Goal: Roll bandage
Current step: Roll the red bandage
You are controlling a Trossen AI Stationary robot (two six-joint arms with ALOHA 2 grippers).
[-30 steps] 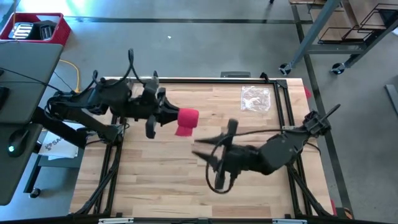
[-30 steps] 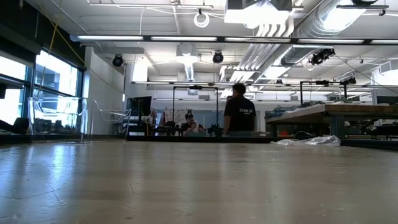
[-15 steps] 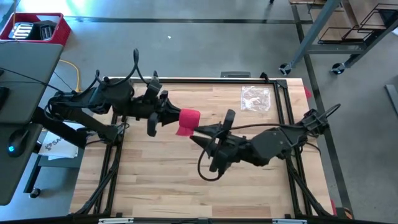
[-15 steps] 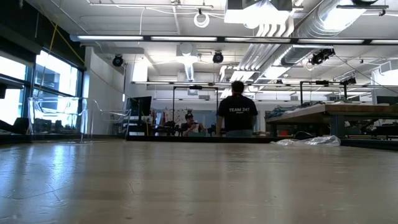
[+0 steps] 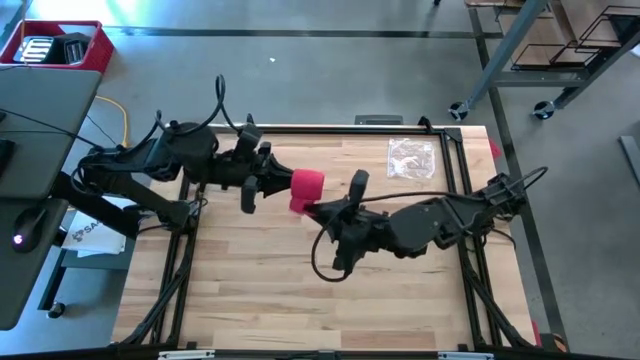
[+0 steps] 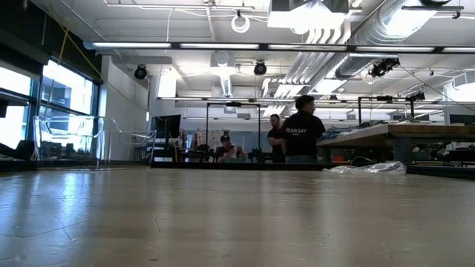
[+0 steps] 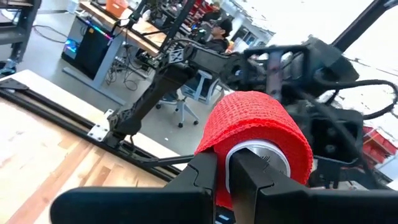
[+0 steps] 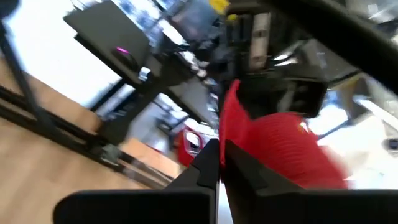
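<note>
The bandage is hanging in the air above the middle of the table, a red roll with a short tail drooping from it. In my left wrist view the bandage is showing as a thick red coil wound around a pale round core. My left gripper is clamping that roll from the end, my 2 dark fingers pressed close together against the core and the fabric. My left arm is reaching in from the table's left edge.

My right gripper is coming in from the other side, just below the roll, and my right wrist view is showing the bandage right ahead of my fingers. Those fingers are pinched narrow, almost touching, and the loose red edge seems to be lying between their tips, though I cannot tell for sure.

A crinkled clear bag is lying near the table's far right corner, well apart from both grippers. In the low view a person is standing in the room beyond the table.
</note>
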